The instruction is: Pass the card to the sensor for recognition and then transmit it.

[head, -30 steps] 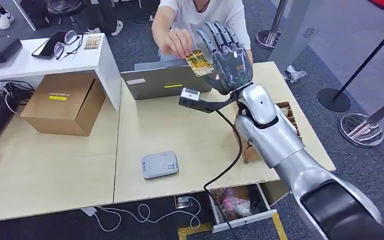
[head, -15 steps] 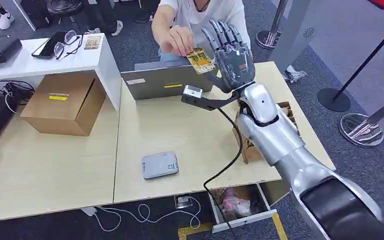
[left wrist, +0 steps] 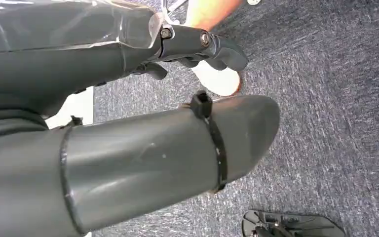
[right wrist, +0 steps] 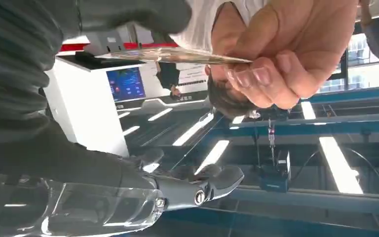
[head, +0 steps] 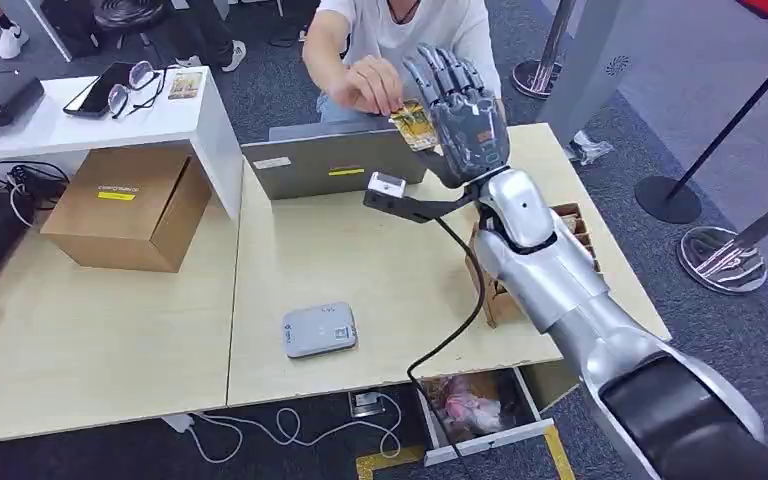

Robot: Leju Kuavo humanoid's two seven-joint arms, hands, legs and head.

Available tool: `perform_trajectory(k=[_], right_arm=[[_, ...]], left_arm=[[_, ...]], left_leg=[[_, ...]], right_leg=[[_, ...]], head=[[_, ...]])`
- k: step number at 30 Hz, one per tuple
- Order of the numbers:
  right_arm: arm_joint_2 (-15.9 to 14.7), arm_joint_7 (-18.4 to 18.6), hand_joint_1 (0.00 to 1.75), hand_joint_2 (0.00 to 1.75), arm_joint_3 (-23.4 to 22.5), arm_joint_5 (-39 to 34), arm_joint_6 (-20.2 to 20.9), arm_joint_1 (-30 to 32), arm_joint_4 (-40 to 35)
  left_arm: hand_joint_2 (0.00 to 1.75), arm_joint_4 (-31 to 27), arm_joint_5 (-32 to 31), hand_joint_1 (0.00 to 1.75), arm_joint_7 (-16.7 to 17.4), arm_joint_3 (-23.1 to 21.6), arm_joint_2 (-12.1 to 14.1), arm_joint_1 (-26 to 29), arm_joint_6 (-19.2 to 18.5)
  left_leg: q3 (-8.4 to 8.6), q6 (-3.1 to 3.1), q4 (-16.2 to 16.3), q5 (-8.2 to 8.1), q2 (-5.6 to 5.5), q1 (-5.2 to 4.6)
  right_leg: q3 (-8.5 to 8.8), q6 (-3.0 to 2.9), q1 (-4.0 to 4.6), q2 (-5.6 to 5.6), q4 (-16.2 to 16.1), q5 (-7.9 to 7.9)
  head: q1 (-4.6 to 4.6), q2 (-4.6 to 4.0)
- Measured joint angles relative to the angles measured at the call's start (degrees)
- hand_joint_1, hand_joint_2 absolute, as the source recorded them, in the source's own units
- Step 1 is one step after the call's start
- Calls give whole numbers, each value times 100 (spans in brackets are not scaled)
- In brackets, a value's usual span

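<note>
right hand [head: 465, 120] still open, only a person's hand [head: 372, 85] pinches the card [head: 413, 125]; print unreadable.

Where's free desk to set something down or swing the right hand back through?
Bare wood lies left of the sensor, in front of the cardboard box, and between the sensor and the laptop. It's crowded at the far edge: right hand, card and the person's hand meet above the laptop, beside the carton.

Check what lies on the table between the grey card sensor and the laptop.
Nothing: in the head view, the stretch of table between the sensor and the laptop is bare wood.
</note>
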Motion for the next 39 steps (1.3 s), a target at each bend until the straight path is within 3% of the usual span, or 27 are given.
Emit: perform_trajectory(k=[33,39], right_arm=[[46,-61,175,175,123,-142,15,-70,61],[79,-193,175,175,138,-556,86,-64,59]], left_arm=[[0,2,37,0,18,0,-2,-1,44],[0,2,46,0,46,0,-4,-2,59]], left_leg=[[-1,0,0,0,0,0],[0,0,0,0,0,0]], right_leg=[[0,0,0,-1,0,0],[0,0,0,0,0,0]], head=[[2,0],[0,0]])
